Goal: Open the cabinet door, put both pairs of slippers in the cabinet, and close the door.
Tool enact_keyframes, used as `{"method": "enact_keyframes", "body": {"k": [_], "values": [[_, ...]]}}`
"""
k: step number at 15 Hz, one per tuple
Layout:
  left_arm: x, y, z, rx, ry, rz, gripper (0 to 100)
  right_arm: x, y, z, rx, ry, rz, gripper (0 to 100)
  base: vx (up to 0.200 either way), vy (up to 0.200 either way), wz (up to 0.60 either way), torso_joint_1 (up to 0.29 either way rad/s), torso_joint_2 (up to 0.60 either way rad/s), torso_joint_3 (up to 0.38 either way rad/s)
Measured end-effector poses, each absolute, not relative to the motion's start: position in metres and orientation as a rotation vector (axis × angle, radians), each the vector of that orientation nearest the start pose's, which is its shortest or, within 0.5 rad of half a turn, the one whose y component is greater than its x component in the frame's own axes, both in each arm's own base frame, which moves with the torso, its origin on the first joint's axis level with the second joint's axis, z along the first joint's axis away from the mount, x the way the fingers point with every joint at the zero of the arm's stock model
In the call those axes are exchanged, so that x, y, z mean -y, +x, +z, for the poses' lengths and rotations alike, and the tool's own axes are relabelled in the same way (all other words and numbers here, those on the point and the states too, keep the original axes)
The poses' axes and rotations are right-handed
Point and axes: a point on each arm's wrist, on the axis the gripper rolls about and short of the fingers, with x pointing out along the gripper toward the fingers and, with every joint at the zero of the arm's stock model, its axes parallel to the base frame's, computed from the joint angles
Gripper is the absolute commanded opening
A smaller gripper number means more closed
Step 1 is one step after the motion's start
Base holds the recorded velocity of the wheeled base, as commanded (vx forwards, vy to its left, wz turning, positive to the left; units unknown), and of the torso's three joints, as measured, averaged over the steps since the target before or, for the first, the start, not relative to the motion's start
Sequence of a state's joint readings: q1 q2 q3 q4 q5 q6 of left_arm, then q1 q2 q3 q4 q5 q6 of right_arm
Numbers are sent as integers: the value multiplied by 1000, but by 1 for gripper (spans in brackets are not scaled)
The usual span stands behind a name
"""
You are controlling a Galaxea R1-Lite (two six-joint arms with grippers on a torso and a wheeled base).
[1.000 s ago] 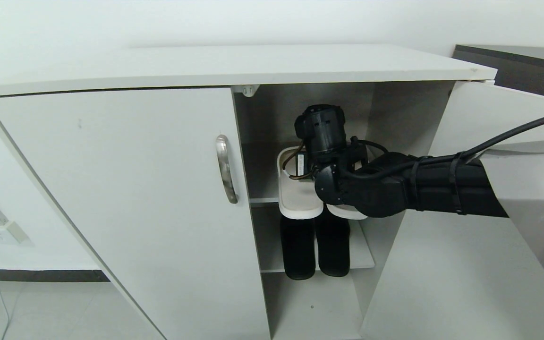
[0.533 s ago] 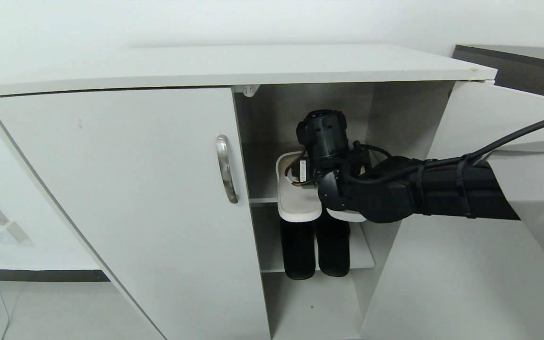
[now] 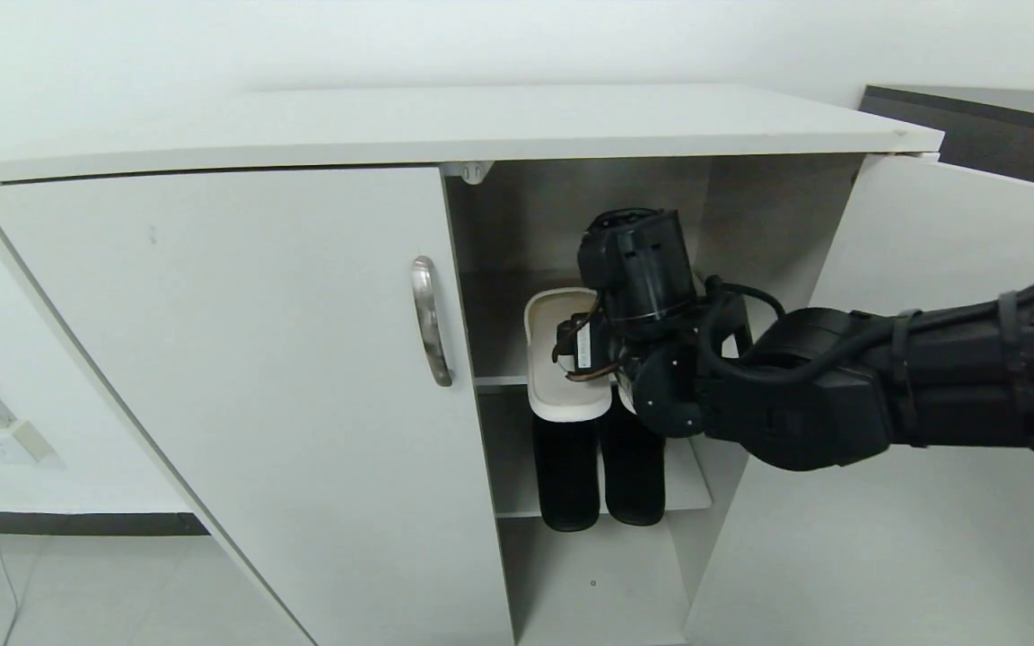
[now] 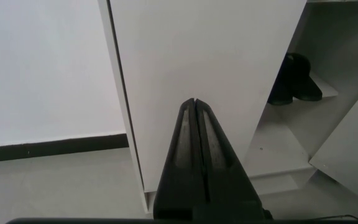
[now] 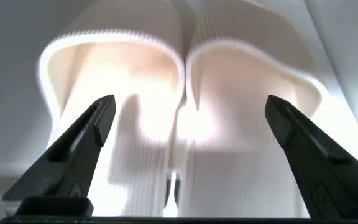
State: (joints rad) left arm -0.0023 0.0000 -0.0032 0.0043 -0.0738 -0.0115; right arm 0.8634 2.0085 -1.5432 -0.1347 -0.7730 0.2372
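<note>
Both white slippers (image 3: 555, 395) stay shelved; right pincer (image 5: 189, 102) has withdrawn, seemingly released.

White cabinet (image 3: 445, 126): right door (image 3: 840, 538) swung open, left door (image 3: 239, 359) shut. White slippers (image 3: 566, 399) side by side on upper shelf (image 3: 499, 341), heels overhanging its edge. Black slippers (image 3: 566, 484) paired on lower shelf (image 3: 692, 489).

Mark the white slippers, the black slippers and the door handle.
white slippers (image 3: 562, 399), head view, heel end of the left-hand one.
black slippers (image 3: 565, 475), head view, back of the left-hand one.
door handle (image 3: 426, 323), head view, middle of the metal bar.
</note>
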Motion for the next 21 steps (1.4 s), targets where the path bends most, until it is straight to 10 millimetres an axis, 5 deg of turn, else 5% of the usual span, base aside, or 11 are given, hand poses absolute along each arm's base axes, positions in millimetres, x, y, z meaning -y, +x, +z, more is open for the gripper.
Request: {"method": "enact_keyframes", "body": {"k": [6, 7, 21], "values": [[2, -23, 76, -2, -11, -77, 0, -281, 221, 236, -211, 1, 152, 100, 0, 0, 0, 0, 0, 0], [2, -23, 76, -2, -11, -77, 0, -279, 213, 238, -211, -1, 169, 0, 0, 0, 0, 0, 0, 0], [2, -23, 76, -1, -9, -78, 0, -272, 200, 240, -213, -9, 196, 0, -29, 0, 0, 0, 0, 0]]}}
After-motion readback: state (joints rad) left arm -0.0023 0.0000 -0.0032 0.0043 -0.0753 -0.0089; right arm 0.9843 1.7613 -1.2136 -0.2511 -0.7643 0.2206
